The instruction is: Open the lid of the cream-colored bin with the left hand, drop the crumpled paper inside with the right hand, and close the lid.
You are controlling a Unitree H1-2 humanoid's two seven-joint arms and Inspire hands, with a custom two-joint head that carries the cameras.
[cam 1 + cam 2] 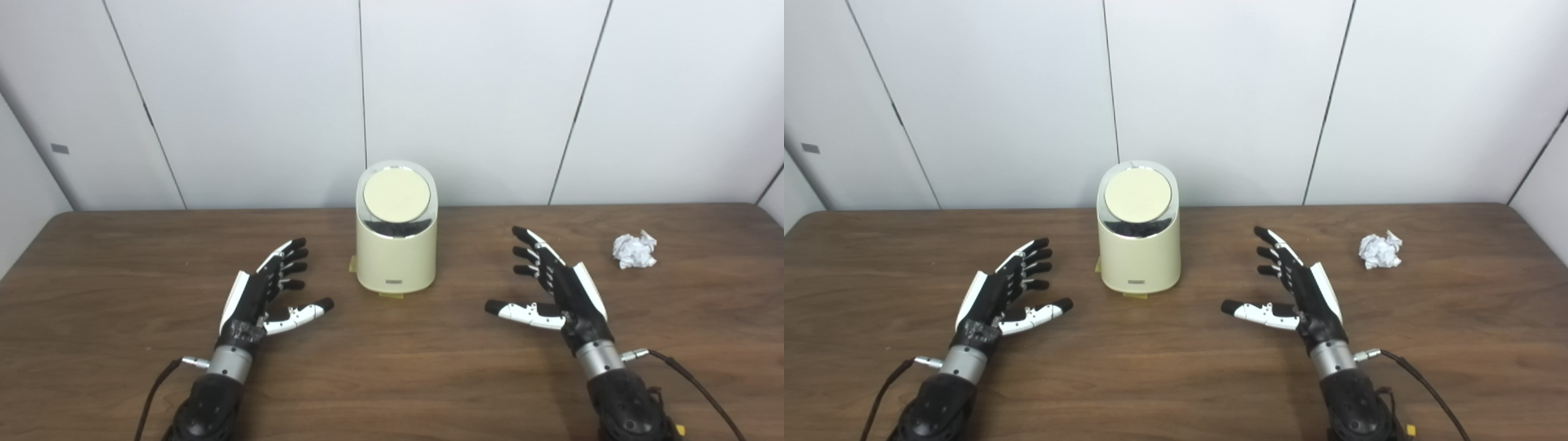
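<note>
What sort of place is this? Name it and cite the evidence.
Probably a lab or test room: bare white wall panels, a plain wooden table, and only a cream-colored bin and crumpled paper staged.

Both hands open over the table, bin lid shut, paper lying apart.

The cream-colored bin (396, 254) stands upright near the middle of the table's (392, 373) far edge, its round lid (396, 196) closed and tilted toward the camera. The left hand (260, 294) hovers near the bin's left, fingers spread, holding nothing; the right hand (560, 288) mirrors it on the other side. The crumpled paper (635, 250) lies toward the far right corner, apart from the right hand.
</note>
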